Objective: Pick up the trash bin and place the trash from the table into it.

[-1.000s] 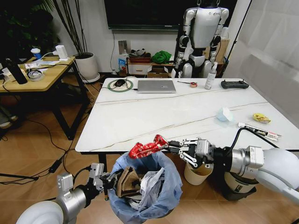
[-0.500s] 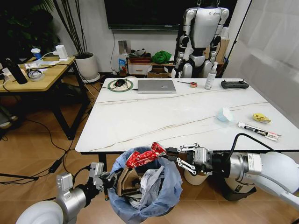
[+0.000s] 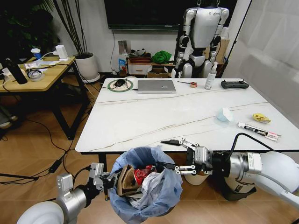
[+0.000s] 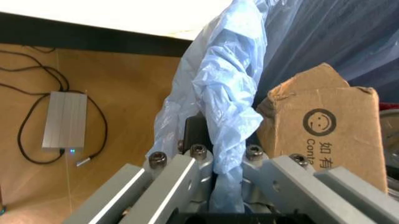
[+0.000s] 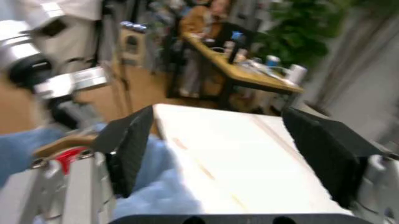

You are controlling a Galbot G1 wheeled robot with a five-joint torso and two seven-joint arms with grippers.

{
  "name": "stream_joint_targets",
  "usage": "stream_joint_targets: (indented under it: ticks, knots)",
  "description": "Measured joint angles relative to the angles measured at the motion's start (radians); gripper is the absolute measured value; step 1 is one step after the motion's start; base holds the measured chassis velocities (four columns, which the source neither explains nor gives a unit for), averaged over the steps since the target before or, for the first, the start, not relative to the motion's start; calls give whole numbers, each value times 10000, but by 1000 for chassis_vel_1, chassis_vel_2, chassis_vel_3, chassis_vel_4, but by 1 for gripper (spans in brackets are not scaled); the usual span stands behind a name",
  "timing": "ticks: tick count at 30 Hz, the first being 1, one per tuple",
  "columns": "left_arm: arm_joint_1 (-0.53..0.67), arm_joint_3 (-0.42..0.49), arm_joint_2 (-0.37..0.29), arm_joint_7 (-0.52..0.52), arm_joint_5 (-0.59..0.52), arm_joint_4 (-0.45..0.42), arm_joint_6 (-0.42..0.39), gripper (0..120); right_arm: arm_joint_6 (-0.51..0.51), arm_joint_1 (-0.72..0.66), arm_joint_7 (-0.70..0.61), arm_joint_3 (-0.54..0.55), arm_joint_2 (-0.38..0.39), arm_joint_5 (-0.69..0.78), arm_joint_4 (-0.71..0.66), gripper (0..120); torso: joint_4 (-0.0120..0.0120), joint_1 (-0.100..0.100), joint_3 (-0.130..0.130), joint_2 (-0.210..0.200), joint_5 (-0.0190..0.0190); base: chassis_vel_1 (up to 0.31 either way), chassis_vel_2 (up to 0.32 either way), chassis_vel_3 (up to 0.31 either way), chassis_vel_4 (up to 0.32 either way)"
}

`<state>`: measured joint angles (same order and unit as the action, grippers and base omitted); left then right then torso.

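The trash bin (image 3: 161,198), lined with a light-blue bag, hangs below the table's (image 3: 140,121) near edge. My left gripper (image 3: 105,179) is shut on its rim; the fingers clamp the bag (image 4: 227,116) beside a brown cardboard box (image 4: 324,121). Inside lie the box (image 3: 125,179), a red wrapper (image 3: 142,173) and white tissues (image 3: 150,183). My right gripper (image 3: 169,154) stands open over the bin's far rim with nothing in it; its pads (image 5: 128,144) frame the table (image 5: 224,154). On the table's right remain a blue-white face mask, a yellow peel (image 3: 261,117) and a pink-white packet (image 3: 259,131).
A silver laptop (image 3: 156,86), a black controller (image 3: 235,84), a bottle (image 3: 210,77) and a tape roll (image 3: 193,84) sit along the table's far edge. A cream bucket (image 3: 195,176) and a grey-black bin (image 3: 236,189) stand under the right side. A wooden desk (image 3: 37,74) is at the left.
My right gripper has opened and the red wrapper has dropped from it into the bin. The left gripper still holds the bin's rim.
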<state>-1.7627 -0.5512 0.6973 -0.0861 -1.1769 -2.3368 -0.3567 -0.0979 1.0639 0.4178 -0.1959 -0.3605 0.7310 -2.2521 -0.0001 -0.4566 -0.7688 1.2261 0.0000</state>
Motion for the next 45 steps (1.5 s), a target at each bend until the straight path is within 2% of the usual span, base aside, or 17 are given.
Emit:
stream_joint_targets:
  ticks: [1, 5, 6, 14, 20, 30, 37, 41, 45]
  knots:
    - [0, 0, 0, 0, 0, 0, 0, 0, 0, 0, 0, 0, 0, 0, 0, 79, 0, 0, 0, 0, 0, 0, 0, 0, 0]
    - [-56, 81, 66, -65, 47, 58, -29, 0, 508, -368, -1292, -361, -958, 755, 956, 97, 1, 0, 0, -1, 2, 0, 0, 0, 0]
    - [-57, 98, 80, -82, 52, 60, -30, 0, 601, -439, -1528, -424, -1153, 830, 1191, 98, 0, 0, 0, 0, 2, 0, 0, 0, 0]
    - [-146, 121, 167, -478, 45, -5, -58, 0, 1141, -670, -2808, -936, -2518, 956, 3034, 100, 1, -3, -2, -3, 0, 0, 0, 0, 0]
    - [-187, 104, 198, -593, 44, -3, -122, 0, 817, -480, -3699, -1422, -3259, 998, 3571, 100, 0, -2, -2, -3, 1, 0, 0, 0, 0]
    - [-266, -3, 448, -439, 307, -1, -110, 0, 201, 317, -2977, -2386, -3671, 1068, 4003, 100, -1, -1, 0, -2, -2, 0, 0, 0, 0]
    - [-366, -51, 671, -285, 519, -12, -76, 0, -232, 1994, -2441, -3436, -4202, 544, 3791, 100, -2, 1, 0, -1, 0, 0, 0, 0, 0]
    - [-369, -56, 676, -271, 533, -9, -72, 0, -254, 2227, -2400, -3633, -4313, 438, 3722, 100, -1, 1, 0, -1, 1, 0, 0, 0, 0]
    - [-346, -64, 705, -237, 577, 17, -54, 0, -380, 3729, -2000, -4934, -5124, -343, 3259, 100, 0, 1, 1, 0, 1, 0, 0, 0, 0]
